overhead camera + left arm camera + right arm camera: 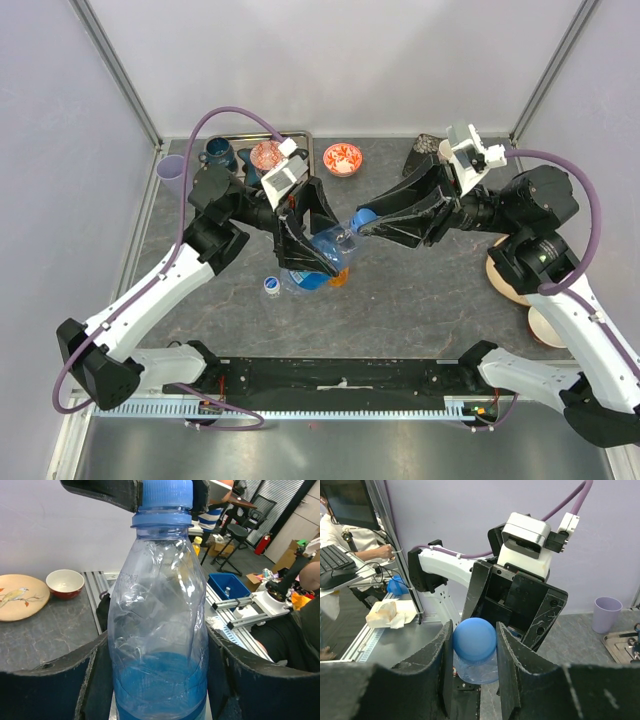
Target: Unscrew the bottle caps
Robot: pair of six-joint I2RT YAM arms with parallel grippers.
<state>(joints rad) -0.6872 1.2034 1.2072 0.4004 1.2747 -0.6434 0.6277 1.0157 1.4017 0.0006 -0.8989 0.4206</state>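
Fingers (pixel 50 690) on the left arm are clamped around the lower body of the blue-tinted bottle (pixel 157 605), one on each side, and the plastic looks pretty crumpled in the left wrist view. The right arm's fingers (pixel 509 670) are closed on the round blue cap (pixel 474 639), which sits pinched between them and is seated on the bottle's neck, collar ring right below it. From the top view the bottle hangs in the air over the middle of the grey tabletop (pixel 420 300), tilted so the neck points toward the right arm, with both arms meeting at it. Under the held bottle there's a bit of the orange bottle (pixel 341 279) poking out, and just to the left a white-and-blue cap (pixel 270 288) down at tabletop level; can't tell if it's on a bottle or loose. At the far edge a lilac cup (pixel 172 172) stands at the left corner, next to it a tray (pixel 300 137) with a dark blue mug (pixel 217 153), and a red patterned bowl (pixel 342 158) sits just right of the tray.
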